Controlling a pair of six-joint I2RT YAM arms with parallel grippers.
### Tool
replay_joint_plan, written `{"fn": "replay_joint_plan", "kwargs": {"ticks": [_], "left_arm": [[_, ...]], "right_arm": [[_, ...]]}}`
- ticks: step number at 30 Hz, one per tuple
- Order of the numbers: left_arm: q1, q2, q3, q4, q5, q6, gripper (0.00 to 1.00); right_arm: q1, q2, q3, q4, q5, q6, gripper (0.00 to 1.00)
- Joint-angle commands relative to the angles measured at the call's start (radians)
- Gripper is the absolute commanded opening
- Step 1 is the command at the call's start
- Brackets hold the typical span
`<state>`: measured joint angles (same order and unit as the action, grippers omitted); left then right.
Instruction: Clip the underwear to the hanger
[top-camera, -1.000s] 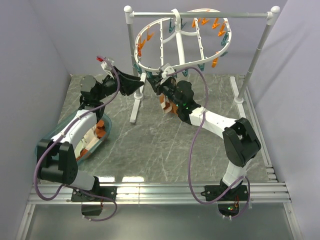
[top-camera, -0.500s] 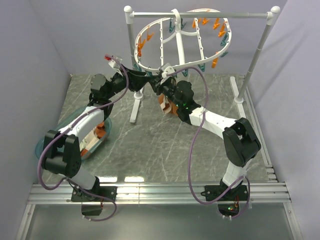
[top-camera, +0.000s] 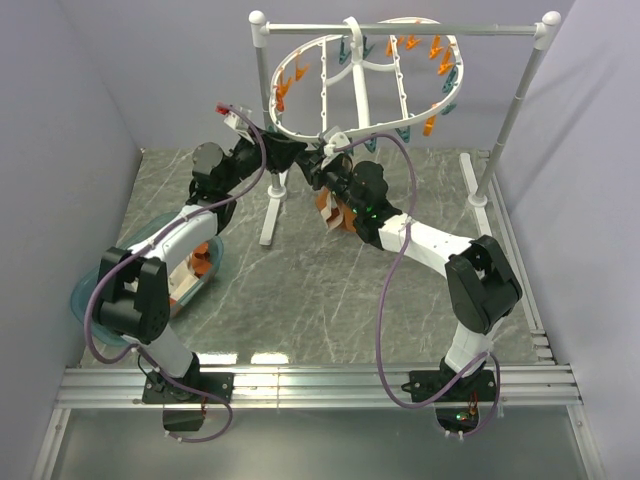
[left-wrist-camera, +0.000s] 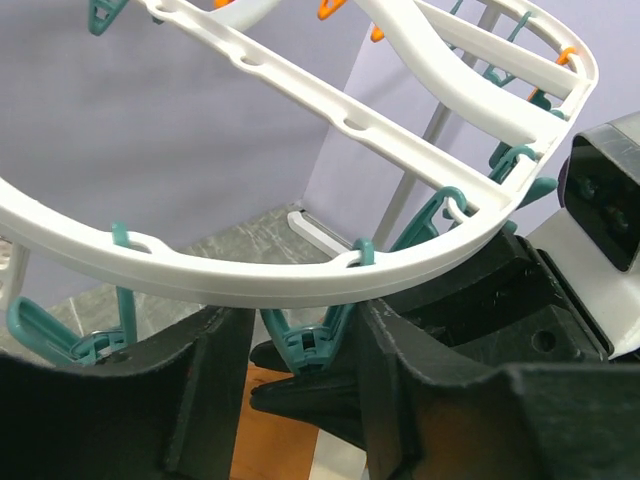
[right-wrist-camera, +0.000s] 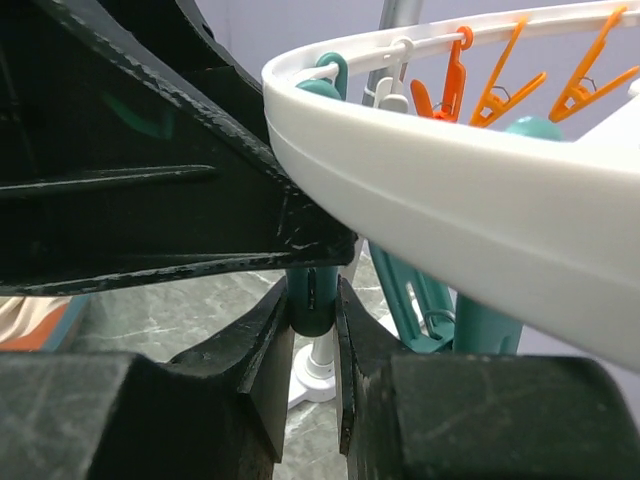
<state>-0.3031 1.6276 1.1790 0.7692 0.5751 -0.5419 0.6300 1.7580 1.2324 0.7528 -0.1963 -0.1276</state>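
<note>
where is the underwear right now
In the top view the underwear lies on the table just below the right gripper, which pinches a teal clothespin on the near rim of the hanger; the pole stand's foot is to its left.

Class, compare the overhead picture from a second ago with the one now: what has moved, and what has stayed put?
The left gripper shifted a little to the right at the near rim of the hanger, and its open jaws now sit beside the right gripper. The right gripper stayed shut on a teal clothespin at that rim. The underwear below it and the hanger did not move.
</note>
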Motion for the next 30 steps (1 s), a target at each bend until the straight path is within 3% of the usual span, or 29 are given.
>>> {"fn": "replay_joint_plan", "kwargs": {"ticks": [1, 3, 6, 9, 10, 11, 12, 15, 18, 26, 30], "left_arm": [[-0.007, 0.012, 0.056, 0.070, -0.032, 0.003, 0.47], [-0.008, 0.017, 0.057, 0.076, -0.027, -0.006, 0.43], [-0.008, 0.020, 0.057, 0.087, -0.027, -0.020, 0.29], [-0.007, 0.017, 0.051, 0.108, -0.015, -0.036, 0.13], [-0.008, 0.018, 0.054, 0.108, -0.014, -0.038, 0.02], [-0.008, 0.018, 0.051, 0.105, -0.015, -0.039, 0.00], [-0.008, 0.017, 0.053, 0.104, -0.014, -0.039, 0.00], [-0.008, 0.017, 0.054, 0.085, -0.011, -0.041, 0.00], [-0.008, 0.017, 0.054, 0.070, -0.011, -0.035, 0.00], [-0.013, 0.012, 0.054, 0.047, -0.011, -0.023, 0.00], [-0.018, 0.009, 0.056, 0.039, -0.020, -0.024, 0.00]], "right_arm": [[0.000, -0.045, 0.004, 0.054, -0.009, 0.006, 0.00], [-0.001, -0.049, 0.003, 0.054, -0.012, 0.006, 0.00], [-0.001, -0.052, -0.005, 0.052, -0.018, 0.005, 0.00], [-0.001, -0.060, -0.016, 0.048, -0.023, 0.002, 0.00], [0.000, -0.061, -0.017, 0.045, -0.023, 0.002, 0.00], [0.000, -0.063, -0.017, 0.037, -0.022, 0.005, 0.02], [0.000, -0.064, -0.017, 0.020, -0.025, 0.005, 0.08], [-0.001, -0.086, -0.031, -0.001, -0.026, 0.008, 0.50], [0.000, -0.117, -0.062, -0.033, -0.038, -0.001, 0.64], [0.000, -0.225, -0.140, -0.141, -0.201, -0.133, 0.72], [0.000, -0.287, -0.174, -0.223, -0.276, -0.199, 0.67]]}}
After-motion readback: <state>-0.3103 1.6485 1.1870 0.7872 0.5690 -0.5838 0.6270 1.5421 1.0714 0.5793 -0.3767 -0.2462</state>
